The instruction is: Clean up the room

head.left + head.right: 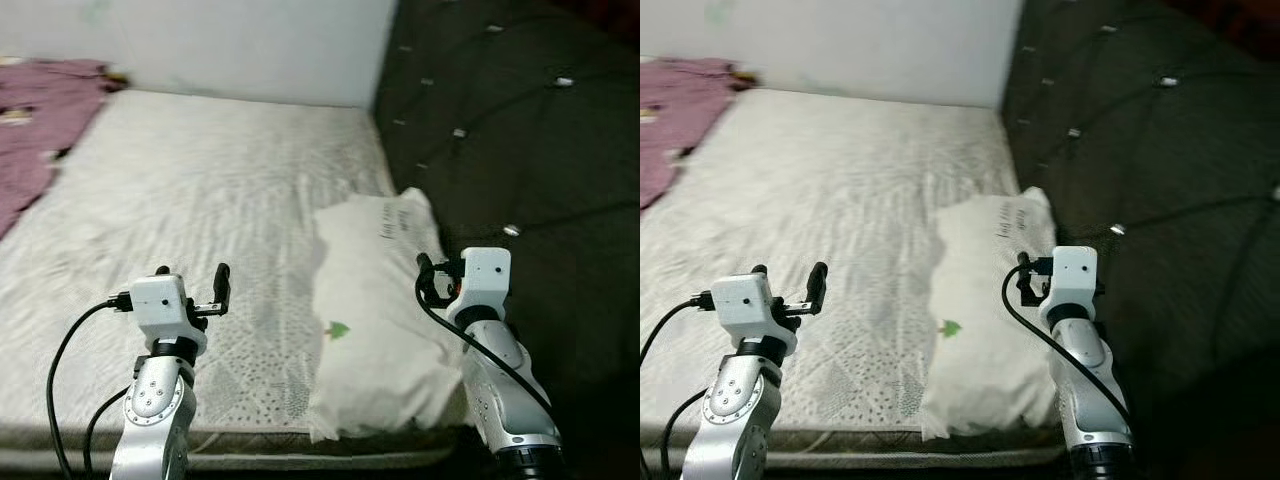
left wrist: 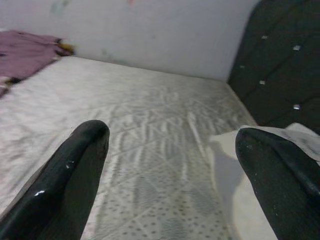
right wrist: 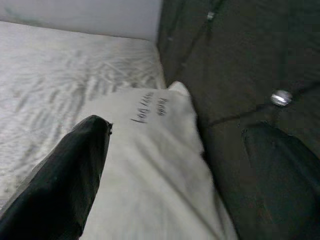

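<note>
I am in a home bedroom: before me lies a bed (image 1: 200, 200) with a bare, pale quilted mattress, a white pillow (image 1: 375, 310) against a dark tufted headboard (image 1: 500, 120), a crumpled purple cloth (image 1: 35, 110) at the far corner, and a plain wall (image 1: 230, 45) behind

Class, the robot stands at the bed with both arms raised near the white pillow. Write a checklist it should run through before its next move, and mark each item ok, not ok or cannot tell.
1. Left tool open: ok, its fingers stand apart over the mattress.
2. Right tool open: ok, in the right wrist view its fingers straddle the edge of the pillow.
3. Both tools empty: ok.
4. Pillow within reach: ok, probably; it lies between the arms, against the dark headboard.
5. Pillow squared on the bed: not ok, its near end hangs past the mattress edge.
6. Purple cloth handled: not ok, it lies crumpled at the far left corner.
</note>
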Robot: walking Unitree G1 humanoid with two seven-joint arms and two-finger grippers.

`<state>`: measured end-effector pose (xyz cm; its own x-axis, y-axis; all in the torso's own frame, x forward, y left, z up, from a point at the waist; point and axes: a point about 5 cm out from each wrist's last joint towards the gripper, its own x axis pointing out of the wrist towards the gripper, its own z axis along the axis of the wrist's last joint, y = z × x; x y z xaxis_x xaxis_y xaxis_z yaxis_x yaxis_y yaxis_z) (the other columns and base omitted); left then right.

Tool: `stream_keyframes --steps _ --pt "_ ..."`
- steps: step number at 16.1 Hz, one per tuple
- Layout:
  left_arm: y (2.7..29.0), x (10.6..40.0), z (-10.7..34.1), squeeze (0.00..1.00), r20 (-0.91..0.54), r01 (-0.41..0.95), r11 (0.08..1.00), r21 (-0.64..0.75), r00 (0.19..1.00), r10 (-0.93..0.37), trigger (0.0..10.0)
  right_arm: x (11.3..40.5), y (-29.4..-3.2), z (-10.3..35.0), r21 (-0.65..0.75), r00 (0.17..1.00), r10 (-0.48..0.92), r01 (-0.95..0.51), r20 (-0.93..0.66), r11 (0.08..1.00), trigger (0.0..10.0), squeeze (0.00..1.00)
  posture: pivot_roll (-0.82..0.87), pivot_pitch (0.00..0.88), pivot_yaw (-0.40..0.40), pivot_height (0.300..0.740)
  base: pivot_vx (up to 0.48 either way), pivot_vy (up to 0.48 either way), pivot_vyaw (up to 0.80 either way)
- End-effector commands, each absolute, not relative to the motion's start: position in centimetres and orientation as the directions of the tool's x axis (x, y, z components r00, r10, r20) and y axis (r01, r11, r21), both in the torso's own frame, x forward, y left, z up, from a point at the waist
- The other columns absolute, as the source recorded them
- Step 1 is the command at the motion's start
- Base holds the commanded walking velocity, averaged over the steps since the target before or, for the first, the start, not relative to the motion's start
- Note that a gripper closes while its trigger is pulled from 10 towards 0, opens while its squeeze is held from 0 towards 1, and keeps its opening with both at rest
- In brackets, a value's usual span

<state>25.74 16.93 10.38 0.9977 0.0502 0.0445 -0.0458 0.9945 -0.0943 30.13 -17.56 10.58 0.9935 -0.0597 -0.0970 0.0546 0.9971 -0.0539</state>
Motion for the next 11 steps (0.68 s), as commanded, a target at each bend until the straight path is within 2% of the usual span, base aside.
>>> stream_keyframes --steps 1,9,11 --pt "17.11 25.78 10.24 0.0 0.043 -0.041 0.995 -0.09 0.998 0.045 10.0 30.16 -17.65 10.52 -0.054 0.993 -0.063 0.058 -0.095 0.997 10.0 0.0 -0.02 0.006 -0.081 0.74 0.0 0.42 -0.8" --pt "17.01 26.17 10.33 0.0 0.057 -0.036 0.995 -0.088 0.998 0.041 10.0 30.61 -17.18 10.69 -0.01 0.996 -0.024 0.023 -0.091 1.0 10.0 0.0 -0.02 0.0 -0.082 0.74 0.0 0.474 0.0" --pt "16.99 26.24 10.37 0.0 0.059 -0.037 0.995 -0.089 0.997 0.042 10.0 30.66 -17.13 10.63 -0.01 0.995 -0.024 0.023 -0.095 1.0 10.0 0.0 -0.02 0.0 -0.082 0.74 0.0 0.472 -0.8"
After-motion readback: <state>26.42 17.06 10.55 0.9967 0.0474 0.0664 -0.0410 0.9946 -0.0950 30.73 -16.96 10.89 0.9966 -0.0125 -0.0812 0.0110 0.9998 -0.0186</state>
